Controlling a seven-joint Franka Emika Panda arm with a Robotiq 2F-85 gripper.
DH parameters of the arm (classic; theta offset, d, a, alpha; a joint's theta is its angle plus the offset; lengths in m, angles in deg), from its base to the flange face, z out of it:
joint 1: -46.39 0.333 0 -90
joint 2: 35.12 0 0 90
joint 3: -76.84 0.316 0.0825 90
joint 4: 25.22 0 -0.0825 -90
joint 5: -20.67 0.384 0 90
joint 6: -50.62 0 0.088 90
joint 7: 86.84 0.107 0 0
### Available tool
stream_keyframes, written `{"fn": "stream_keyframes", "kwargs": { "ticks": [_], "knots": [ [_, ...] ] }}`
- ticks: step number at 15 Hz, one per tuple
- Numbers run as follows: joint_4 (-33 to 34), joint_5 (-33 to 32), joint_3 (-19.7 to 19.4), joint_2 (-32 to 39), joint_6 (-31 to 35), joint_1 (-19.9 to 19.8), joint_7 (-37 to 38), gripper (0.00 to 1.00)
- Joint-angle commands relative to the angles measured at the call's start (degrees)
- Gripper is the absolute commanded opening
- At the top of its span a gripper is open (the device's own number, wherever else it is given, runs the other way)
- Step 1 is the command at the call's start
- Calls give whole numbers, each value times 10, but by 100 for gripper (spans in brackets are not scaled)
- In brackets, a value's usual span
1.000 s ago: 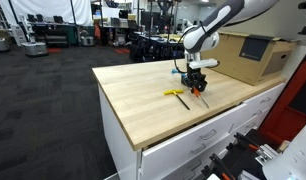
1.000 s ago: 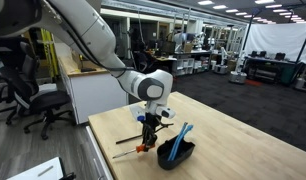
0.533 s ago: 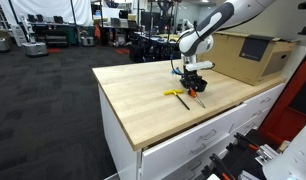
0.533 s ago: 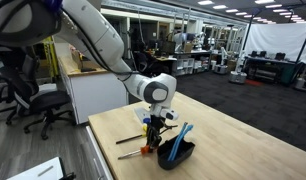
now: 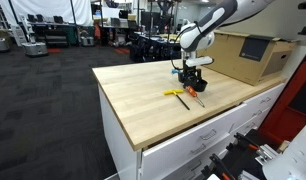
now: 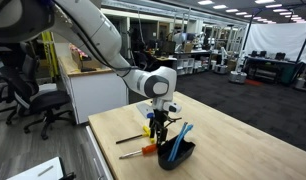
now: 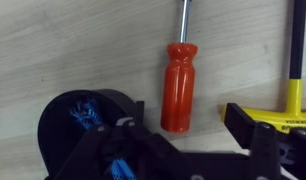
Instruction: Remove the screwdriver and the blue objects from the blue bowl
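The screwdriver (image 7: 177, 85), with its orange-red handle, lies flat on the wooden table beside the blue bowl (image 7: 63, 125), free of the jaws; an exterior view shows it (image 6: 147, 150) left of the bowl (image 6: 176, 153). The blue objects (image 6: 182, 134) lean out of the bowl, and a bit of them (image 7: 86, 110) shows in the wrist view. My gripper (image 7: 186, 128) hangs open just above the handle's end, with nothing between its fingers. It hovers a little above the table in both exterior views (image 5: 195, 80) (image 6: 160, 122).
A yellow-handled tool with a dark shaft (image 7: 293, 90) lies right of the screwdriver, also seen in an exterior view (image 5: 176, 94). A large cardboard box (image 5: 248, 55) stands at the back of the table (image 5: 143, 100). Office chairs (image 6: 33, 95) stand beyond the table's edge.
The jaws have opened and let go of the screwdriver, which now rests on the table. The gripper has risen slightly above it.
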Motion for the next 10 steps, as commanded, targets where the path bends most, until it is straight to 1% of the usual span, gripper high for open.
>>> {"fn": "stream_keyframes", "kwargs": {
  "ticks": [1,6,10],
  "knots": [
    [-39,-26,-2,-64,33,4,-19,100],
    [-42,-41,-1,-110,59,-6,-46,100],
    [-43,-39,-1,-115,116,-23,-143,100]
  ]
}}
